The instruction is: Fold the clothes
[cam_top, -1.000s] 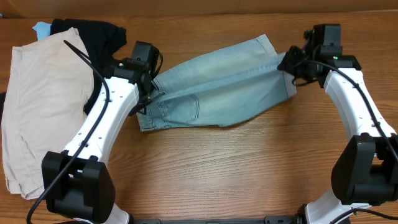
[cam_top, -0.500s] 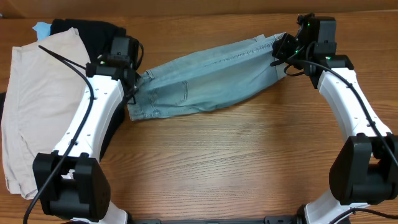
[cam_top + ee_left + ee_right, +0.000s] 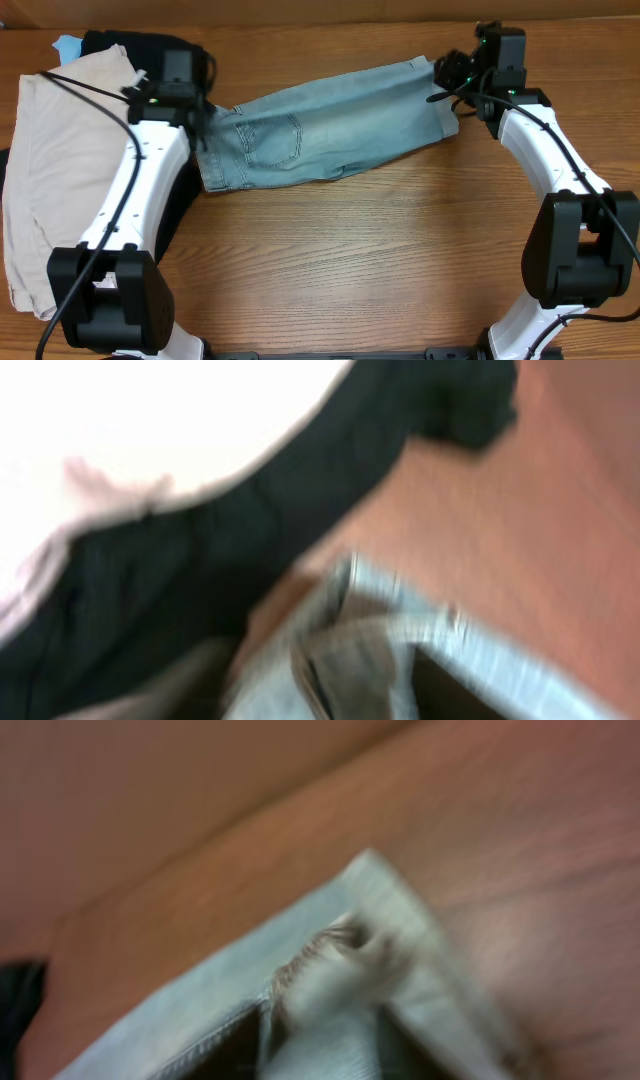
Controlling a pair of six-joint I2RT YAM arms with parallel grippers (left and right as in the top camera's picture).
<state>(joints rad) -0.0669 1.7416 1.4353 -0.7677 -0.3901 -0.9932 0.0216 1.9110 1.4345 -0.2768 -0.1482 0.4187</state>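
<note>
Here faded light-blue denim shorts (image 3: 330, 130) lie along the tabletop's (image 3: 380, 260) far edge. The left gripper (image 3: 205, 117) is at the waistband (image 3: 209, 170), the right gripper (image 3: 446, 78) at the hem (image 3: 447, 122); both are partly open

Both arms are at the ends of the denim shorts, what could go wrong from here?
1. The left gripper is at the waistband end of the denim shorts, close beside the black garment and beige shorts; it might snag those.
2. Both wrist views are blurred, so grip is unclear; the right gripper at the hem may lose the cloth, leaving a crooked fold.
</note>
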